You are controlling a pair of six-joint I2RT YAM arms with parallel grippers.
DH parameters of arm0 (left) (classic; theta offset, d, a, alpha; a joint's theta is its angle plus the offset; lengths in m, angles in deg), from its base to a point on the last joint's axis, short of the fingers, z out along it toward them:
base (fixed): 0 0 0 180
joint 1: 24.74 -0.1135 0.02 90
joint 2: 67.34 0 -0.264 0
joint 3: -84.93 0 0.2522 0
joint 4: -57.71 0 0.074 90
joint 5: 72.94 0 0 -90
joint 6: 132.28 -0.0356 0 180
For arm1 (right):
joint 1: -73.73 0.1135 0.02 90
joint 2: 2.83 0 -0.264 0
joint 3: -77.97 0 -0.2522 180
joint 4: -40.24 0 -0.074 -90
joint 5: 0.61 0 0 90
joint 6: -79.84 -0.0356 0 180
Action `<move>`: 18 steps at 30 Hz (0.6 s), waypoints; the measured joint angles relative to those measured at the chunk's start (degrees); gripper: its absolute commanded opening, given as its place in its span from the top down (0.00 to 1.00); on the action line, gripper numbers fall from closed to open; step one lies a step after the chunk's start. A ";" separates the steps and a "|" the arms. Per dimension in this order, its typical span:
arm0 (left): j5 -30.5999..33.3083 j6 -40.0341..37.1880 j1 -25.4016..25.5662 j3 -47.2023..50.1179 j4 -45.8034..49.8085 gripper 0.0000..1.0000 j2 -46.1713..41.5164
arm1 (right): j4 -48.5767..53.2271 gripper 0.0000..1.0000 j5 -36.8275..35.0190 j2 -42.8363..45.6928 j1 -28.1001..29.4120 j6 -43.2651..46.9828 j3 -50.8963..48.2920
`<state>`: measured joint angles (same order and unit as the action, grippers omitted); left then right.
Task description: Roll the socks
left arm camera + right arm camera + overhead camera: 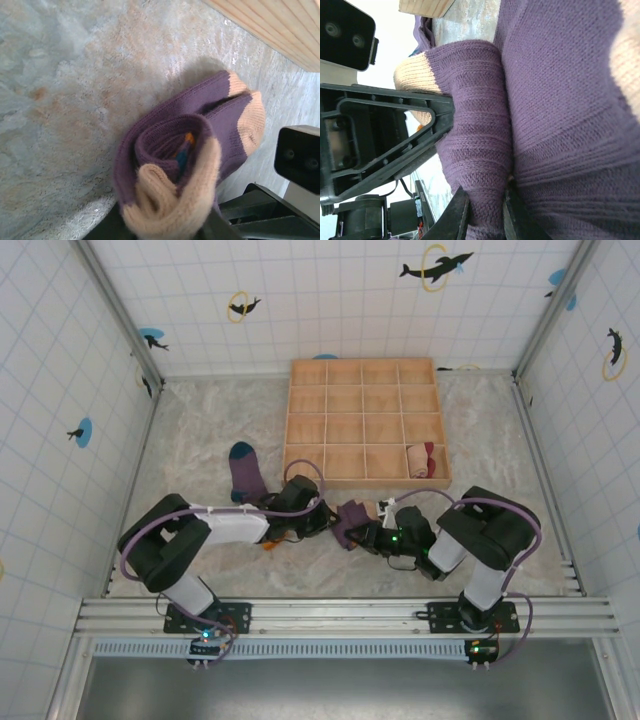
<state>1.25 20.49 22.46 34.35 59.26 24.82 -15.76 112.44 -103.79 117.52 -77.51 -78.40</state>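
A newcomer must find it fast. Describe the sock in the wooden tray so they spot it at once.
Find the wooden tray at the far side of the table, split into square compartments. Its nearest row's right-end compartment holds a bundled sock. It is tan and dark red; the teal-toed sock and the tan-toed sock on the table are purple.

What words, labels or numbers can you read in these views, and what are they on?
No text, number or brand is readable.
The back wall bears dolphin pictures with yellow rings, no lettering.
The wooden tray and purple sock show no label.
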 measured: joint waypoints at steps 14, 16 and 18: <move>0.63 0.24 -0.04 -5.20 10.88 1.00 -0.07 | 46.64 0.41 -14.88 20.48 7.13 20.35 14.23; 0.57 0.22 -0.28 -5.62 12.68 1.00 -0.39 | 53.75 0.37 -20.72 22.18 10.43 24.41 18.05; 0.59 0.09 -0.63 -5.68 14.58 1.00 -0.96 | 60.30 0.35 -28.44 22.91 15.10 28.94 21.97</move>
<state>1.84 20.57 21.82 28.67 73.84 23.86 44.54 84.01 -80.89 132.62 -48.57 -56.44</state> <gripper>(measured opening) 0.113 0.634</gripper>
